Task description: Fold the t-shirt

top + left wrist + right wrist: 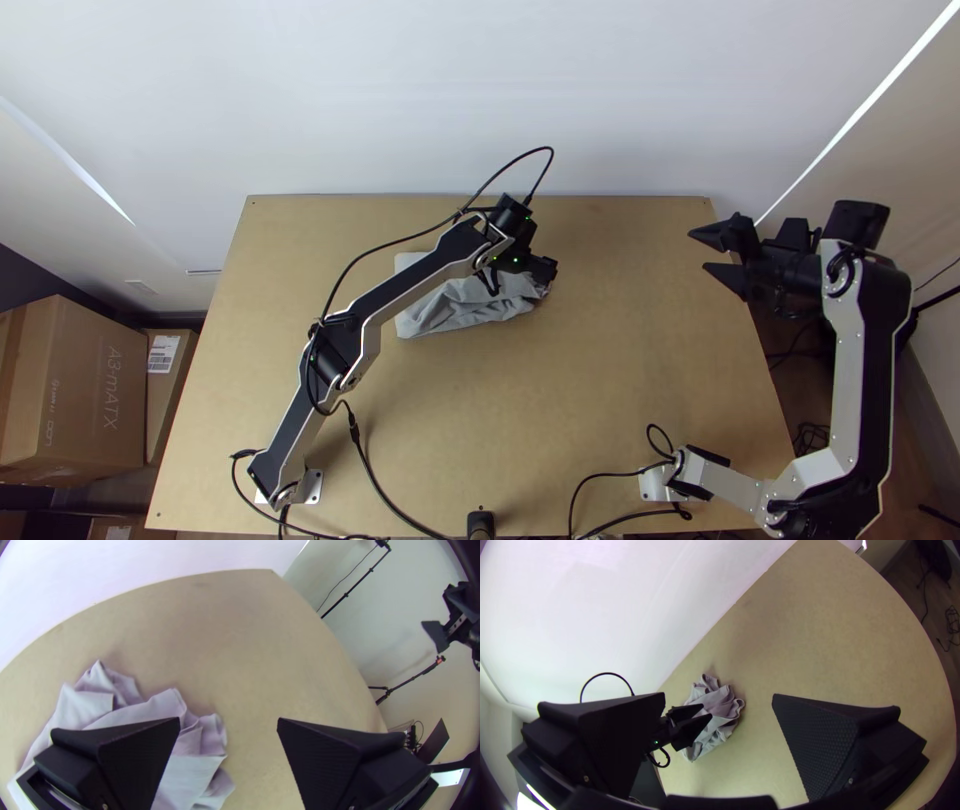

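The bunched t-shirt (442, 308) lies far and left on the counter (640, 400). The left end effector (228, 722) and right end effector (719, 701) gape wide. Probably light and limp, it would best be pinched at outer corners.

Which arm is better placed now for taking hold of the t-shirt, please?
Probably the left. The left gripper is open over one end of the bunched t-shirt. The right gripper is open too, but well away from the cloth, near the right edge of the table.
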{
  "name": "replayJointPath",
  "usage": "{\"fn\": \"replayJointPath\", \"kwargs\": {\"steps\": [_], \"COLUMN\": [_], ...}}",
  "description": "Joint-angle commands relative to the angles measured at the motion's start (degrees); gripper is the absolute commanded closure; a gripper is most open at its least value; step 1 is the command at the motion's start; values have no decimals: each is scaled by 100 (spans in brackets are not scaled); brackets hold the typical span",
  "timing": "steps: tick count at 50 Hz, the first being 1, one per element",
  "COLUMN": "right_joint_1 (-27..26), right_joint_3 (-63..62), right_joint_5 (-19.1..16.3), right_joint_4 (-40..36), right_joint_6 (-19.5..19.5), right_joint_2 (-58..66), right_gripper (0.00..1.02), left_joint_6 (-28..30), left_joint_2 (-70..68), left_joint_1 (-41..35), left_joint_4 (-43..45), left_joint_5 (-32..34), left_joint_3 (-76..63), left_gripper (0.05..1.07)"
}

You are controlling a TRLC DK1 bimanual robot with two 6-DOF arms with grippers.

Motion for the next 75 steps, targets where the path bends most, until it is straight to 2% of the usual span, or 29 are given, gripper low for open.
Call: {"fn": "replayJointPath", "kwargs": {"steps": [1,7,11,15,18,28,33,39,50,65,69,73,75], "right_joint_1": [116,600,1109,1531,1883,2727,3096,3562,4001,4212,4256,4326,4361], "right_joint_3": [-509,-975,-1151,-1151,-1116,-562,-202,317,1336,2031,2004,1943,1916], "right_joint_5": [13,65,65,109,118,312,329,566,777,777,769,769,769], "right_joint_4": [220,528,554,634,783,1011,1073,1091,1143,1170,1161,1108,1073], "right_joint_6": [-67,-14,302,302,478,628,830,830,777,821,812,777,768], "right_joint_2": [-266,-266,15,297,578,1747,2309,2925,3918,4832,4955,4999,4999], "right_gripper": [4,4,4,4,4,4,4,4,4,4,8,22,32], "left_joint_6": [-205,-196,-109,67,252,753,973,1342,1605,1632,1597,1588,1579], "left_joint_2": [-1,-291,-546,-809,-1029,-1389,-1565,-1767,-1855,-1442,-1293,-1178,-1126], "left_joint_1": [5,75,225,427,576,1253,1560,1833,1991,2035,2044,2044,2044], "left_joint_4": [165,130,-11,-169,-327,-1022,-1109,-1109,-846,-556,-556,-556,-556], "left_joint_5": [60,51,42,42,-19,-485,-634,-634,-634,-634,-634,-634,-626], "left_joint_3": [223,223,214,162,118,-269,-691,-1245,-2036,-2071,-1930,-1833,-1772], "left_gripper": [9,9,9,9,9,9,9,9,9,9,9,9,9]}}
